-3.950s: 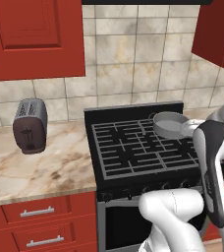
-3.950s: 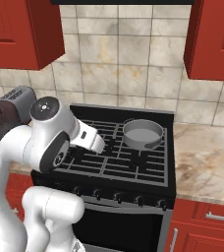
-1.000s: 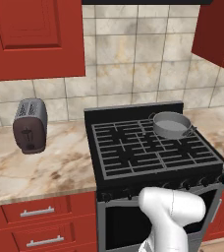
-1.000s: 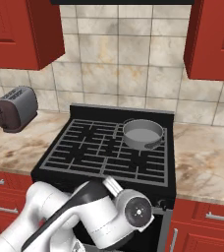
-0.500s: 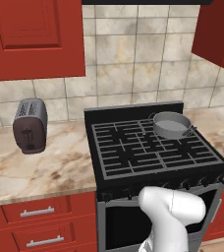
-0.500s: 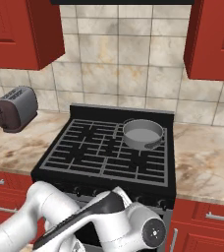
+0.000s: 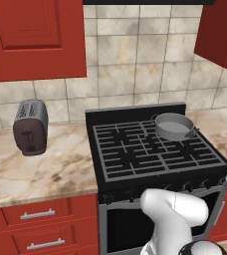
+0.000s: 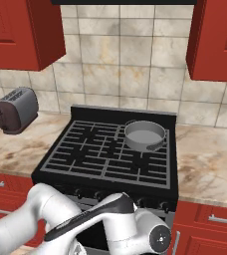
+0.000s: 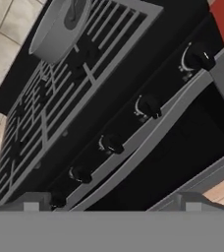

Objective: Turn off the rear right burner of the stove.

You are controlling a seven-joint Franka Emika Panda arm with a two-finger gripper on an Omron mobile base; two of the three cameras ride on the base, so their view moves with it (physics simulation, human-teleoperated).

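gripper: spread wide, holds nothing | row of small dark round knobs on front edge of wide black stove: just ahead | knob row runs slantwise across hand view

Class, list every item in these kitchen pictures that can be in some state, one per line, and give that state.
Grey metal pot: upright, on the rear right burner of the black gas stove.
Oven door: closed.
Small dark front knobs: untouched.
Grey-brown toaster: upright on the counter, slots empty.
Red drawers: shut.
Tool: open, holding nothing.
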